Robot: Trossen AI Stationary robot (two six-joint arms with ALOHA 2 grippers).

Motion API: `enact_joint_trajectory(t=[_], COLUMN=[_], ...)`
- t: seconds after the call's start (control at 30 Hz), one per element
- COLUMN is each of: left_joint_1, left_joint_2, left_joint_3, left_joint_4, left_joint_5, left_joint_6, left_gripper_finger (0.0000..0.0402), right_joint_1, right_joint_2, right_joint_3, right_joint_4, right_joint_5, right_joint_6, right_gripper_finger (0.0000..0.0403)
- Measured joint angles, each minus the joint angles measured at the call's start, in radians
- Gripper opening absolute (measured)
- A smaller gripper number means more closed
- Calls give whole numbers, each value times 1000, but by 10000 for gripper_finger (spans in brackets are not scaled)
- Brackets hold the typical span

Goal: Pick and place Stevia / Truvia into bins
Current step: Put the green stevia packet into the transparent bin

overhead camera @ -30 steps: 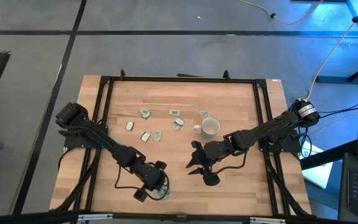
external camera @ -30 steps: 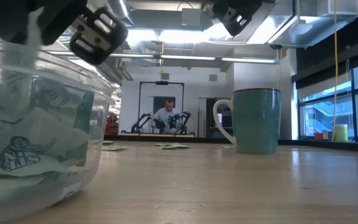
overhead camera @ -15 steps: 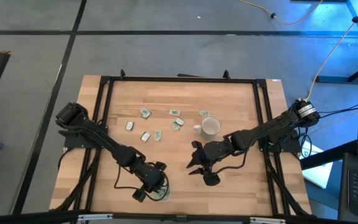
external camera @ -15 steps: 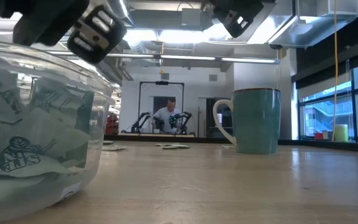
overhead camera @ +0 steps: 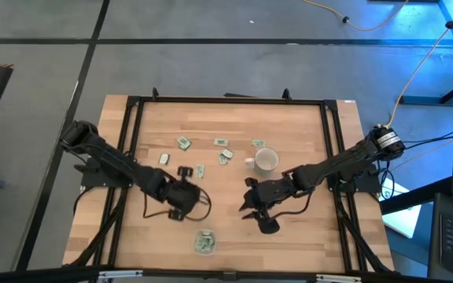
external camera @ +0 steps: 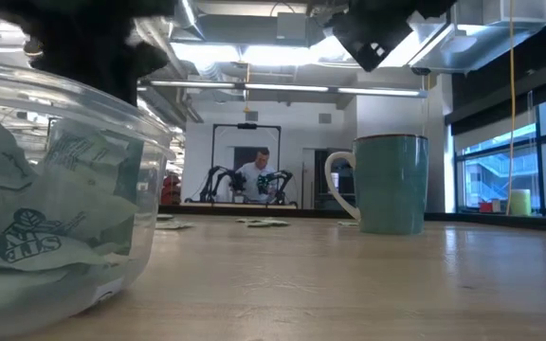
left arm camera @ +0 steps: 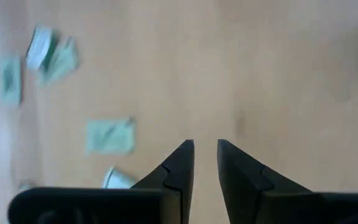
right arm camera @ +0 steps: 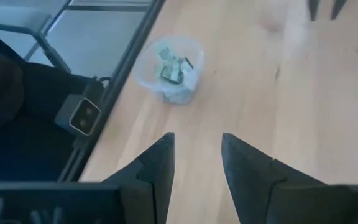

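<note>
Stevia sachets [overhead camera: 184, 143] are lying scattered across the far half of the table beside a teal mug [overhead camera: 267, 161], blurred in the left wrist view, while more are sitting crumpled in the clear dish [overhead camera: 204, 242] by the near edge. Left gripper [overhead camera: 185, 171] is hanging over bare wood near the sachets, its jaws narrowly parted on nothing. Right gripper [overhead camera: 250, 204] is waiting mid-table, jaws partly open and empty, its tips cut off in the low view.

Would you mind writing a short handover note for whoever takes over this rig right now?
Left gripper: open, empty, above bare wood near the loose sachets.
Right gripper: open, empty, waiting beside the teal mug.
Clear dish: near the table's front edge, already holding several sachets.
Left to do: about eight sachets lie scattered mid-table, left of the mug; move them into the dish.
</note>
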Motion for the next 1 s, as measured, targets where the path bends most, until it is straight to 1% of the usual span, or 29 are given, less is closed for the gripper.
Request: enact_joint_trajectory(t=[0.07, 0.13, 0.3, 0.5, 0.57, 0.67, 0.83, 1.0], left_joint_1=[32, 58, 95, 124, 136, 155, 177, 178], left_joint_2=[-2, -3, -3, -3, -4, -12, -37, -110], left_joint_3=[0, 0, 0, 0, 0, 0, -1, -35], left_joint_4=[-42, -45, -16, -11, -12, -16, -23, 0], left_joint_5=[8, 16, 39, 43, 68, 93, 104, 112], left_joint_6=[-16, -17, 60, 122, 139, 147, 147, 129], left_gripper_finger=[60, 57, 50, 47, 47, 47, 46, 41], right_joint_1=[0, 0, 7, 27, 34, 44, 55, 55], right_joint_2=[-29, -67, -158, -247, -280, -323, -390, -422], right_joint_3=[-21, -55, -159, -259, -289, -331, -388, -397], right_joint_4=[-4, 20, 122, 192, 224, 231, 259, 229], right_joint_5=[8, 22, 41, 42, 42, 42, 42, 42], right_joint_6=[-7, -20, -21, -20, -8, 26, 24, 28], right_gripper_finger=[136, 136, 136, 136, 136, 135, 135, 135])
